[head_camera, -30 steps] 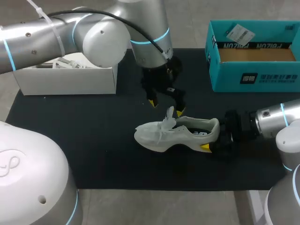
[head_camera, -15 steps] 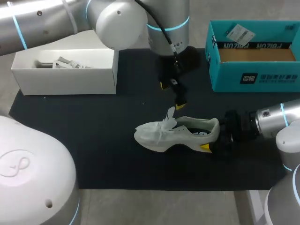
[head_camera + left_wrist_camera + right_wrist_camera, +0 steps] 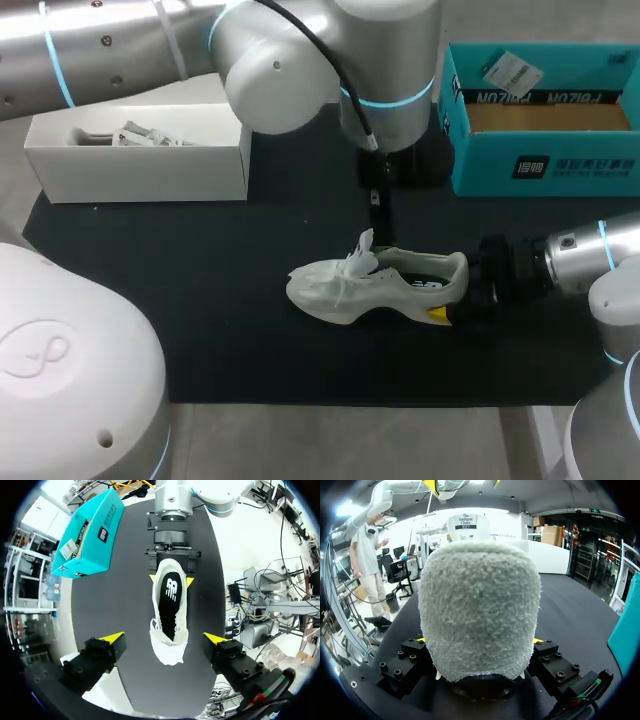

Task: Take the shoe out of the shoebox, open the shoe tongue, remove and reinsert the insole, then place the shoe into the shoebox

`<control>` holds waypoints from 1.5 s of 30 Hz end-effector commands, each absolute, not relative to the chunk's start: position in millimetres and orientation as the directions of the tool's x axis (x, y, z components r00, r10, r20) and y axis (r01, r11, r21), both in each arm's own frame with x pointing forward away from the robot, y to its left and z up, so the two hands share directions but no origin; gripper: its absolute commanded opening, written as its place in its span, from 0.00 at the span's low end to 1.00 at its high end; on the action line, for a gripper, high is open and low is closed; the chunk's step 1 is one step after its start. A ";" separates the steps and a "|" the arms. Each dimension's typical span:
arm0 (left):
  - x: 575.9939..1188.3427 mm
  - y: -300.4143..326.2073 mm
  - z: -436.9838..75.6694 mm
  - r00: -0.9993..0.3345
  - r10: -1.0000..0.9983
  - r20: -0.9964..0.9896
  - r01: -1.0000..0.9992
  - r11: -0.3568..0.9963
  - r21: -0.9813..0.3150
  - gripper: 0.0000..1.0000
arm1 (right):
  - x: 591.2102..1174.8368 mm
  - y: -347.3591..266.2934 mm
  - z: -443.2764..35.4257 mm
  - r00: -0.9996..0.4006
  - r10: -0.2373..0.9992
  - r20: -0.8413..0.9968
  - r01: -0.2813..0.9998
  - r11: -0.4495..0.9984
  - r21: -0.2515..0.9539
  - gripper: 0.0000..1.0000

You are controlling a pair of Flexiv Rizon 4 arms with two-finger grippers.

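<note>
White shoe point(image 3: 375, 285) stands on its sole mid-way across the black mat point(image 3: 200, 300), outside the box, heel toward the right arm. Knit upper, chunky sole, and a white flap point(image 3: 362, 245) sticks up at the laces. Black insole point(image 3: 170, 602) is seated inside, and the heel looks fuzzy up close. Right gripper point(image 3: 458, 292) clamps the heel from both sides. Left gripper point(image 3: 164, 638) hangs over the shoe, fingers spread wide, touching nothing. Teal cardboard shoebox point(image 3: 540, 160) is open, brown floor showing, with a paper tag point(image 3: 512, 70) at its corner. White box point(image 3: 140, 170) holds paper packets.

The white knitted shoe point(image 3: 345, 290) has a black insole point(image 3: 170, 600) marked white. The teal cardboard shoebox point(image 3: 560, 165) is brown inside, on a black surface point(image 3: 200, 300).
</note>
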State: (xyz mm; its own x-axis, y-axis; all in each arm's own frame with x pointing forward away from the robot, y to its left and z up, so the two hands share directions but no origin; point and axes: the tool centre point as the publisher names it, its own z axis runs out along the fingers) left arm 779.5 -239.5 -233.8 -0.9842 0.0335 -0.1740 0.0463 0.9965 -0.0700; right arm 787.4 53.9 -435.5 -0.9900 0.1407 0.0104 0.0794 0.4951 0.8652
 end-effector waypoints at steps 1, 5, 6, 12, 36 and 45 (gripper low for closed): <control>777.0 -246.6 -245.2 -0.895 0.363 -0.259 0.369 0.929 0.026 0.00 | 787.9 55.7 -439.4 -0.990 0.143 0.009 0.079 0.497 0.864 0.00; 774.4 -249.0 -254.2 -0.919 0.325 -0.222 0.326 0.945 0.033 0.00 | 787.9 55.7 -439.4 -0.990 0.143 0.009 0.079 0.497 0.864 0.00; 773.6 -249.3 -255.6 -0.925 0.313 -0.214 0.312 0.949 0.038 0.00 | 787.9 55.7 -439.4 -0.990 0.143 0.009 0.079 0.497 0.864 0.00; 772.5 -249.7 -258.4 -0.943 0.279 -0.181 0.271 0.960 0.071 0.00 | 787.9 55.7 -439.4 -0.990 0.143 0.009 0.079 0.497 0.864 0.00; 772.2 -276.5 -284.4 -0.950 0.260 -0.176 0.255 0.966 0.049 0.00 | 787.9 55.7 -439.4 -0.990 0.143 0.009 0.079 0.497 0.864 0.00; 779.1 -296.7 -324.0 -0.961 0.231 -0.155 0.235 0.972 -0.008 0.00 | 787.9 55.7 -439.4 -0.990 0.143 0.009 0.079 0.497 0.864 0.00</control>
State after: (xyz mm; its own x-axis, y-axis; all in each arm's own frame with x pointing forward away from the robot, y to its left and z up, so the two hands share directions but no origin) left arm 772.3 -290.6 -306.4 -0.9591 0.2313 -0.1634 0.2350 0.9720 -0.0036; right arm 787.4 53.9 -435.4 -0.9900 0.1407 0.0104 0.0794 0.4951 0.8652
